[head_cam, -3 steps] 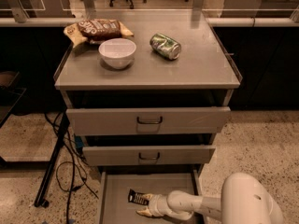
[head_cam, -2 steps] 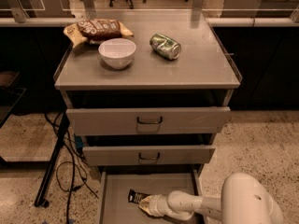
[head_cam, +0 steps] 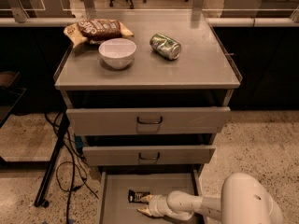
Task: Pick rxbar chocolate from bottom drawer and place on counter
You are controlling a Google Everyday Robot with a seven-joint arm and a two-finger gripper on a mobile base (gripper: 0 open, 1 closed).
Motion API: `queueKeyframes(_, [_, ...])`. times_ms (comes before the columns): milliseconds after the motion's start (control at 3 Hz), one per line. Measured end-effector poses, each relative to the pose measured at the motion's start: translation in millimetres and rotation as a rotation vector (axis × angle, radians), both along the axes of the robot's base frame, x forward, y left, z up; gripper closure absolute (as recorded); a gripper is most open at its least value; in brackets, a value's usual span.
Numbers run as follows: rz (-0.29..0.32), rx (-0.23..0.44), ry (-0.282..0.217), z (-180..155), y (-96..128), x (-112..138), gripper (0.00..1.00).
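One gripper (head_cam: 145,204): reaches into the open bottom drawer (head_cam: 112,204), its tan fingers spread at the right end of the bar
Rxbar chocolate (head_cam: 138,196): lies flat on the drawer floor, not yet pinched
Step in hand: the grasp, judged by one finger over the bar's right end and the other in front of it
Next move: open the fingers wider, then close on the wrapper, lift clear of the drawers above
Counter (head_cam: 205,64): holds a white bowl (head_cam: 117,52), a tipped green can (head_cam: 165,46) and a brown chip bag (head_cam: 99,29)
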State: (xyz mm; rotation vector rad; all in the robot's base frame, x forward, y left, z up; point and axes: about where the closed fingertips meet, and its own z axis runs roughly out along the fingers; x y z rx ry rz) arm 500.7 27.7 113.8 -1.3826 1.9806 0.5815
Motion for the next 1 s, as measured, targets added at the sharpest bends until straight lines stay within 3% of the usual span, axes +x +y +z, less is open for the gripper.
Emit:
queueKeyframes(333, [0.000, 0.000, 0.000, 0.0, 0.1, 0.0, 0.16])
queueKeyframes(667, [0.000, 0.000, 0.000, 0.0, 0.1, -0.1, 0.00])
queueKeyframes(1000, [-0.001, 0.002, 0.001, -0.1, 0.2, -0.4, 0.00])
